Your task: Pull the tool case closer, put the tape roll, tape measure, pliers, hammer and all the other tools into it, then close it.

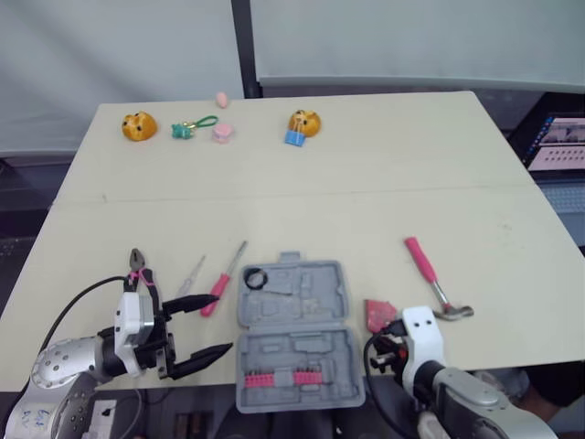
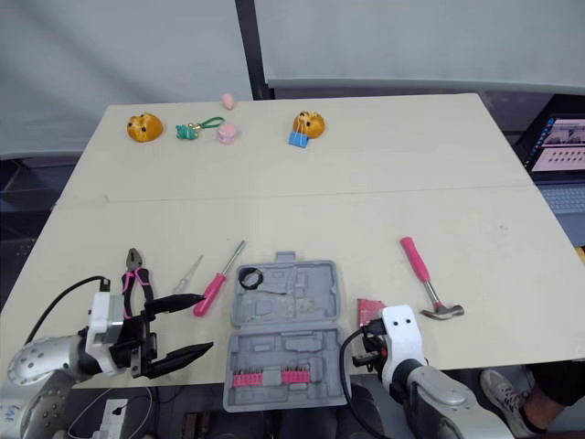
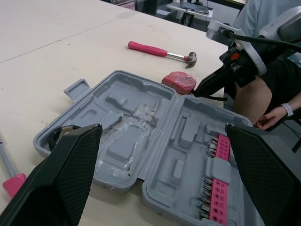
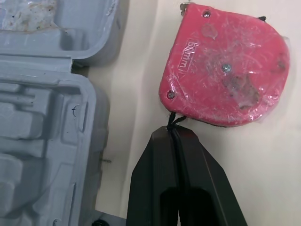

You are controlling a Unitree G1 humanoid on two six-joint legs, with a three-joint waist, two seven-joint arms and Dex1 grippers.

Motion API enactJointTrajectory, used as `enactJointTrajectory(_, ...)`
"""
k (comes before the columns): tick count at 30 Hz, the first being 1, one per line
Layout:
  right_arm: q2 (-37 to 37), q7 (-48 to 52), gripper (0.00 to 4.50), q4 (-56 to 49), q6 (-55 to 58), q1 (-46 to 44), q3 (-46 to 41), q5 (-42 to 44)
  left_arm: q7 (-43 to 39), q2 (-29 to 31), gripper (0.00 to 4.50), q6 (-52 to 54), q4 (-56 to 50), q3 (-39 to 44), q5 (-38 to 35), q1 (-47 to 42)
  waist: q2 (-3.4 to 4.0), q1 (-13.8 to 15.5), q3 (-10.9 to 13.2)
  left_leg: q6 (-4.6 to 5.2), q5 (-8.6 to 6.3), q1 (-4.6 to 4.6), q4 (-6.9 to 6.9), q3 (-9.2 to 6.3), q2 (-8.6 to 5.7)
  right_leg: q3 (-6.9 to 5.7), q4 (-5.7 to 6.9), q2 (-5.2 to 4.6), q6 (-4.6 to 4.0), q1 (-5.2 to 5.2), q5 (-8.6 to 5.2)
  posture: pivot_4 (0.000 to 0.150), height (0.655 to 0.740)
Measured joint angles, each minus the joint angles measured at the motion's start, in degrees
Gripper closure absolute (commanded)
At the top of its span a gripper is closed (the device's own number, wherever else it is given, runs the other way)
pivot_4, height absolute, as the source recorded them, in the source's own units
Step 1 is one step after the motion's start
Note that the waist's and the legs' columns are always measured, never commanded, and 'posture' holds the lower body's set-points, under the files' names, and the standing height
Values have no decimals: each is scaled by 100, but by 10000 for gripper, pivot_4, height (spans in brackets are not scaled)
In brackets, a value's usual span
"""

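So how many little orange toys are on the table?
2. The left orange toy sits at the far left of the table, beside a green keychain; the right orange toy lies farther right along that far side. None looks hidden.

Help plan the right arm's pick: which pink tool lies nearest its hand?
The tape measure, right at the right hand; the hammer lies farther, screwdriver and pliers beyond the tool case.
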Motion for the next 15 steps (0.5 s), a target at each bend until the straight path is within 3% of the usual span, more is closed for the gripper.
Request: enactJointTrajectory(15,-2,0,44851,-136,75,170,-8,2,2,0,0,1,4,-15,0,-61,-1,-1,-1,-2,4,3,-44,1,-1,-4,-23,2,0,-5,0,1500,7121)
